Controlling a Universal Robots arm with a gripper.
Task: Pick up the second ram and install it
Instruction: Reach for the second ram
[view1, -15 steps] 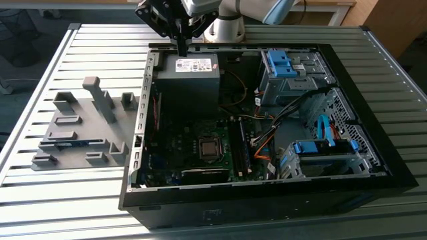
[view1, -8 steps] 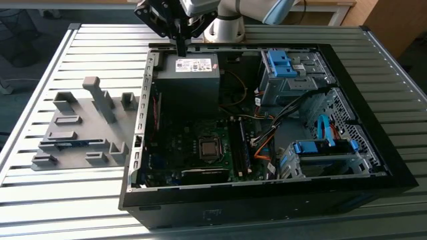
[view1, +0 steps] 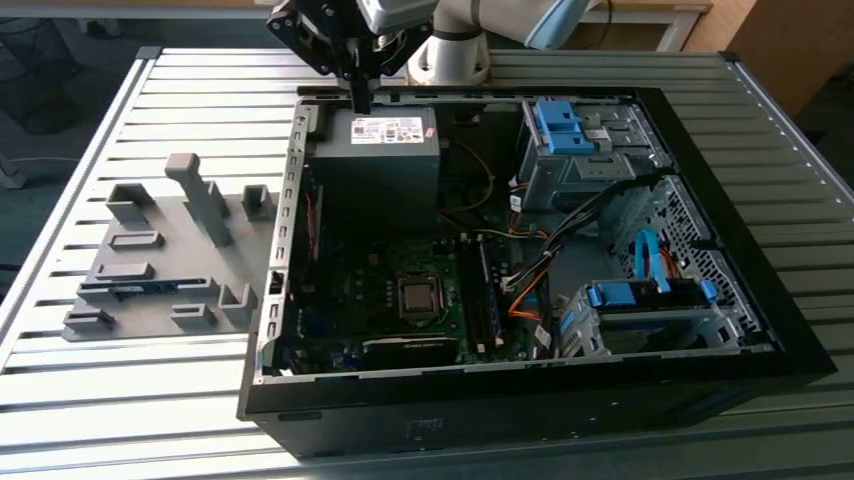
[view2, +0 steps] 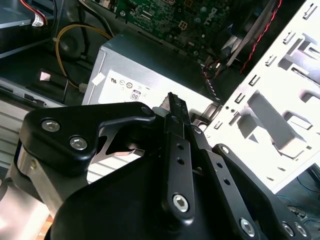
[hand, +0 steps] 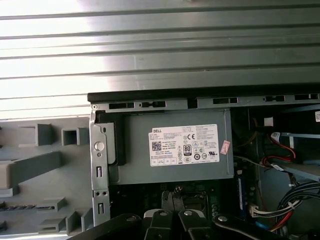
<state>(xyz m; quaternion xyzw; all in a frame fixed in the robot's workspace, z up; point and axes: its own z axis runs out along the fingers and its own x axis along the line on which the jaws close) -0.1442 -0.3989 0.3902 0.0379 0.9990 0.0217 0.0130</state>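
Note:
The second ram (view1: 131, 289) is a thin blue-green strip lying in a slot of the grey fixture (view1: 160, 250), on the exterior view's left, outside the computer. My gripper (view1: 360, 105) hangs above the far edge of the open computer case (view1: 534, 390), over the grey power supply (view1: 380, 140). That is well away from the ram. Its black fingers are pressed together with nothing between them in both wrist views, where the gripper (view2: 172, 102) (hand: 172, 217) points down at the power supply (hand: 175, 150).
The motherboard (view1: 400, 290) lies in the case on the near side of the power supply, with loose cables (view1: 534, 270) beside it. Drive cages with blue parts (view1: 567, 125) (view1: 641, 300) stand at the exterior view's right. The case and fixture rest on a slatted metal table (view1: 134, 420).

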